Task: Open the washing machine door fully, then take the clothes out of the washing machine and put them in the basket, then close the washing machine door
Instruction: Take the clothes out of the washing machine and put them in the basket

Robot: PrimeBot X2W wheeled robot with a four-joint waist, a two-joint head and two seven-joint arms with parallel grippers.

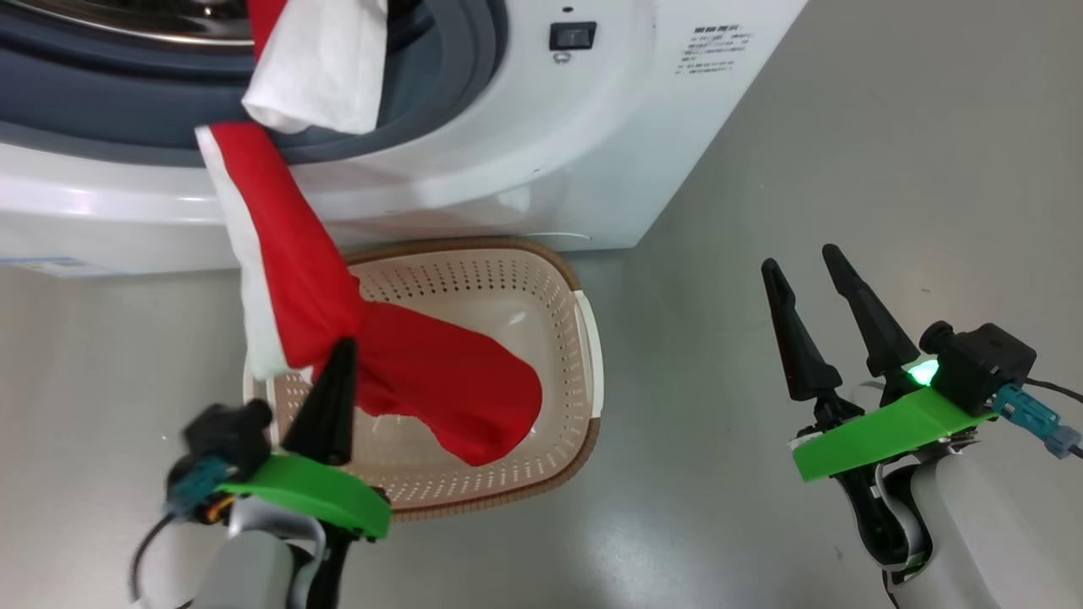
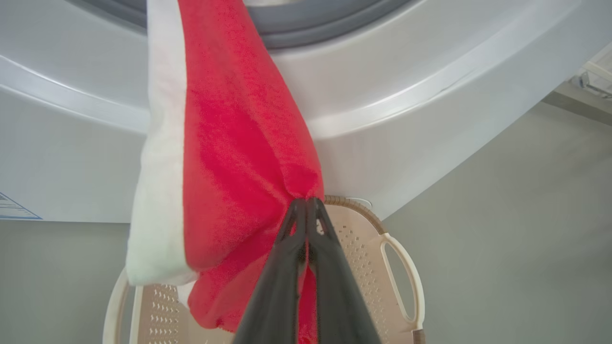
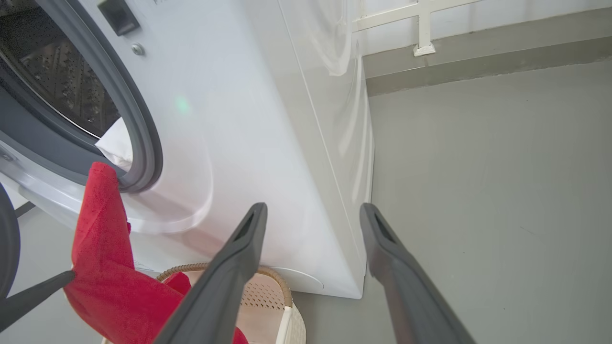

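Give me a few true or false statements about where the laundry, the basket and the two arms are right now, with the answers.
1. The left end effector is shut on the clothes. True.
2. The right end effector is holding a corner of the red fabric. False: it is open and holds nothing, off to the side over the bare floor.
3. The basket stands on the floor right in front of the washing machine. True.
4. The clothes lie wholly inside the basket. False: the upper part hangs out of the washing machine's opening, and the lower end is over the basket.
5. The washing machine's opening is uncovered, with the drum showing. True.
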